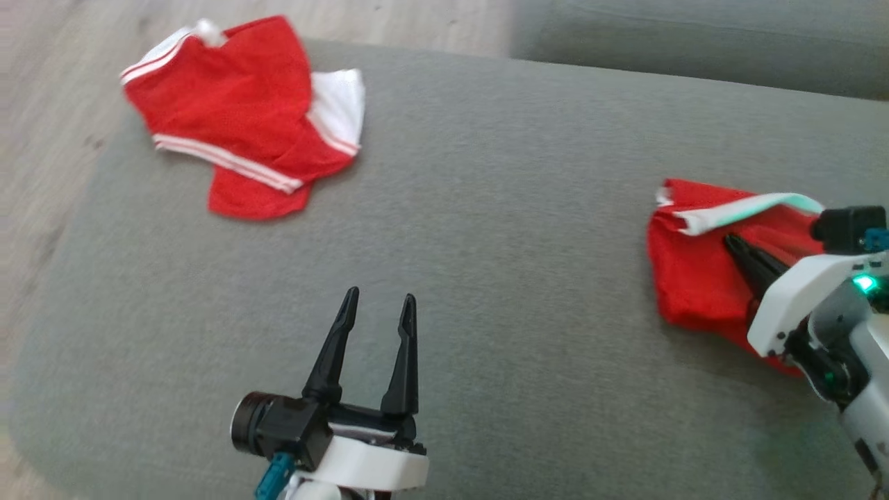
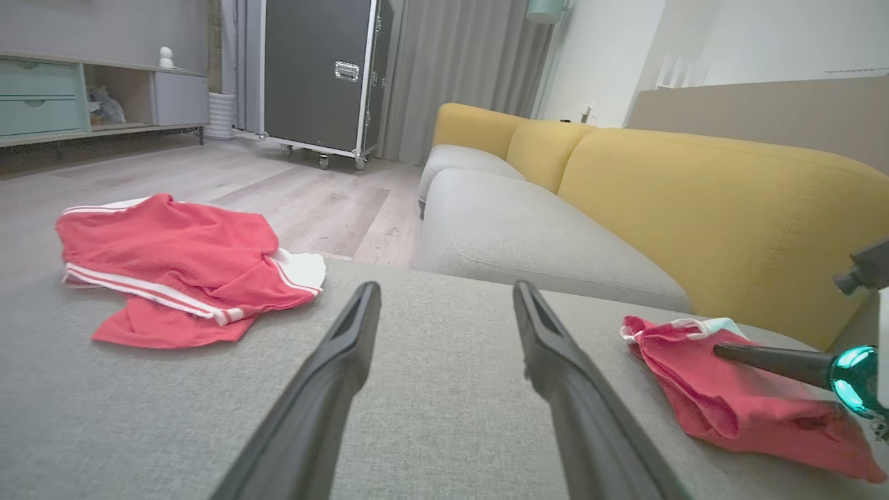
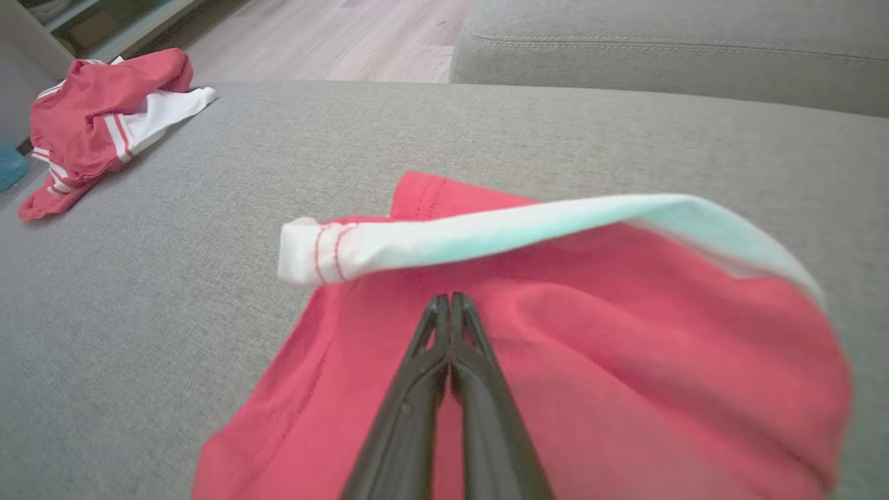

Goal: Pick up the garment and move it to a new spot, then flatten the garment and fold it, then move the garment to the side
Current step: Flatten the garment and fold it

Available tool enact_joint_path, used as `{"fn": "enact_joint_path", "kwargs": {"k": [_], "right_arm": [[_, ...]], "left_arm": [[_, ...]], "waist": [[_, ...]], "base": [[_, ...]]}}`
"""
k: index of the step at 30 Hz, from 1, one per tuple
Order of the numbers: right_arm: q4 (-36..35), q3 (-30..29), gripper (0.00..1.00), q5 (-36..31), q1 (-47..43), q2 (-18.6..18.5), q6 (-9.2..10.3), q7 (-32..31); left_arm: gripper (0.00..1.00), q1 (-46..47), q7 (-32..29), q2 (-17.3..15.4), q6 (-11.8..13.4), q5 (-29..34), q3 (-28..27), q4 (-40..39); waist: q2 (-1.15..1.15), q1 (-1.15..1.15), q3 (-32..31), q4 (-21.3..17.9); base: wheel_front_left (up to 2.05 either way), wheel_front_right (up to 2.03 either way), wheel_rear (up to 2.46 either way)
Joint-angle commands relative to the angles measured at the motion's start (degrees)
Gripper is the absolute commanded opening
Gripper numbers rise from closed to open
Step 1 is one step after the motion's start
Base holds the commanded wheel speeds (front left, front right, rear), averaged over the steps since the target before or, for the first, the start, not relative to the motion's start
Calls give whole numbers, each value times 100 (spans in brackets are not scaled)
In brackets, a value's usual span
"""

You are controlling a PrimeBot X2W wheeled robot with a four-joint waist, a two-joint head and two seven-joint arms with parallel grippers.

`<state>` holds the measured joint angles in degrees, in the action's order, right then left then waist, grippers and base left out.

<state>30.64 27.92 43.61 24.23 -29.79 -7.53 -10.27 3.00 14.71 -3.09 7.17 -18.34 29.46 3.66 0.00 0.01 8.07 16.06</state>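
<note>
The left gripper (image 1: 381, 295) hangs over the front middle of the grey seat cushion (image 1: 528, 208). Its two dark fingers are spread wide with nothing between them. The right gripper (image 3: 450, 300) is clenched, finger pressed against finger down to the tips. Those tips are planted on the red cloth of the garment (image 1: 691, 285), just beneath its white band (image 3: 486, 236) (whether a pinch of fabric is caught between them cannot be told).

On the cushion's far left corner lies some striped red clothing (image 1: 236, 118), crumpled, with white stripes and a white panel, well apart from both grippers. Beyond it, in the left wrist view, are a wood floor (image 2: 292, 187), a black wheeled case (image 2: 316, 69) and a grey curtain (image 2: 458, 62). Further right are another grey cushion (image 2: 528, 236) and the yellow backrests (image 2: 729, 208). Bare cushion lies between the left gripper and either piece of clothing.

The garment sits at the right side of the seat cushion, near the backrest, folded into a rough packet. It is plain red. Its white band is rolled at one end and arches up over the cloth, with a greenish tint toward its right end.
</note>
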Motion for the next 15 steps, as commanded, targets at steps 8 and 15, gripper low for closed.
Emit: {"fn": "enact_joint_path", "kwargs": {"k": [8, 15], "right_arm": [[239, 344, 0, -170, 774, -69, 4, 1144], [98, 963, 5, -139, 368, 66, 4, 2380]], "left_arm": [[100, 263, 29, 21, 97, -40, -53, -143], [100, 153, 29, 21, 120, 50, -193, -43]], "waist": [[0, -1, 117, 273], [0, -1, -232, -34]], "base": [[0, 0, 0], [0, 0, 0]]}}
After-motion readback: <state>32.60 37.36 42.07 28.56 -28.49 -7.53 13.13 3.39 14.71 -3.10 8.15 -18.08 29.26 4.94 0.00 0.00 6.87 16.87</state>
